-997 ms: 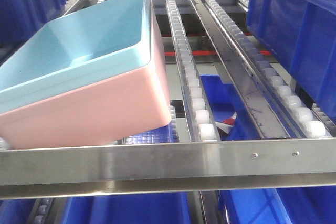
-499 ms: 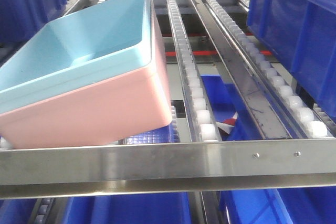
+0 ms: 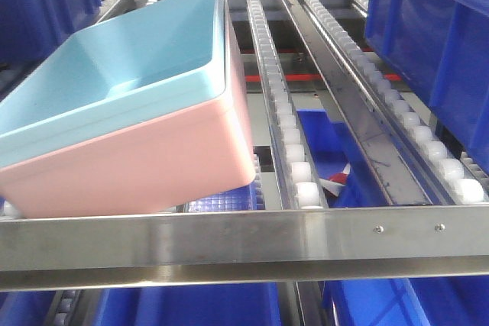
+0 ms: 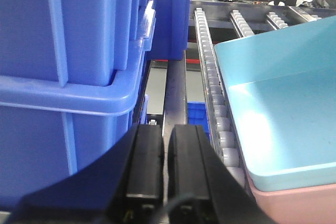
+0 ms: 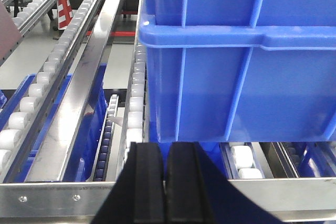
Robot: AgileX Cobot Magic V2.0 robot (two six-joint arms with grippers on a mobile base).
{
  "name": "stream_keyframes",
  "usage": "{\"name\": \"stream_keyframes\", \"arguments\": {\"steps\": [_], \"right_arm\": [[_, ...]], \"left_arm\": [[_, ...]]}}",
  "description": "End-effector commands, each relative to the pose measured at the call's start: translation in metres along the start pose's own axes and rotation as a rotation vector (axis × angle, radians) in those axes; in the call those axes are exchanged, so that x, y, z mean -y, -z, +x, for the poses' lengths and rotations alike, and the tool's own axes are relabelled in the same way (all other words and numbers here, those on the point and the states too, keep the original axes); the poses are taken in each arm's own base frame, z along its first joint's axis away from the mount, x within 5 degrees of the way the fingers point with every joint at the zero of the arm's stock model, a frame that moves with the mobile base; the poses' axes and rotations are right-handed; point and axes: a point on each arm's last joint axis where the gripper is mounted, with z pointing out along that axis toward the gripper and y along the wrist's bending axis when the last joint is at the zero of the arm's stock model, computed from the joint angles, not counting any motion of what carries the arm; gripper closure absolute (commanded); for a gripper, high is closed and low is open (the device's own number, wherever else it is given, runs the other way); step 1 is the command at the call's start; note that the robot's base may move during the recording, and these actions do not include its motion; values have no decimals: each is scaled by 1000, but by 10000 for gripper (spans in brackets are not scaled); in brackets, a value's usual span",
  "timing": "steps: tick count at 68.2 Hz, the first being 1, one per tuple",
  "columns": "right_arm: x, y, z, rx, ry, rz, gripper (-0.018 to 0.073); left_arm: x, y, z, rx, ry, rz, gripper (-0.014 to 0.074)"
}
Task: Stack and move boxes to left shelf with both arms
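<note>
Light blue box (image 3: 114,82) nested in pink box (image 3: 145,166) on roller shelf (image 3: 229,238), dark blue bins (image 5: 241,51) alongside, left gripper (image 4: 164,166) and right gripper (image 5: 164,182) both closed, empty.

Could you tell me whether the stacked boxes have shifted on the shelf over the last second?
No. The pink box keeps its corner's place against the front rail; only the view drifted.

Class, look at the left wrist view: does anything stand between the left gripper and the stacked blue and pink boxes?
Yes. The left gripper, fingers together, sits just left of the light blue box nested in the pink box; only a roller track of the shelf runs between them.
</note>
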Motion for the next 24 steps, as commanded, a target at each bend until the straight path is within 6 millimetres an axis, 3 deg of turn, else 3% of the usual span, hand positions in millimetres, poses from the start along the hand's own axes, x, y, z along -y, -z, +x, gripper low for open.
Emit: {"name": "stream_keyframes", "arguments": {"steps": [1,24], "right_arm": [[0,3,-15,131,5,6,510],[0,3,-15,131,5,6,510]], "left_arm": [[-1,1,1,76,-3,-8,586],[-1,1,1,76,-3,-8,586]]}}
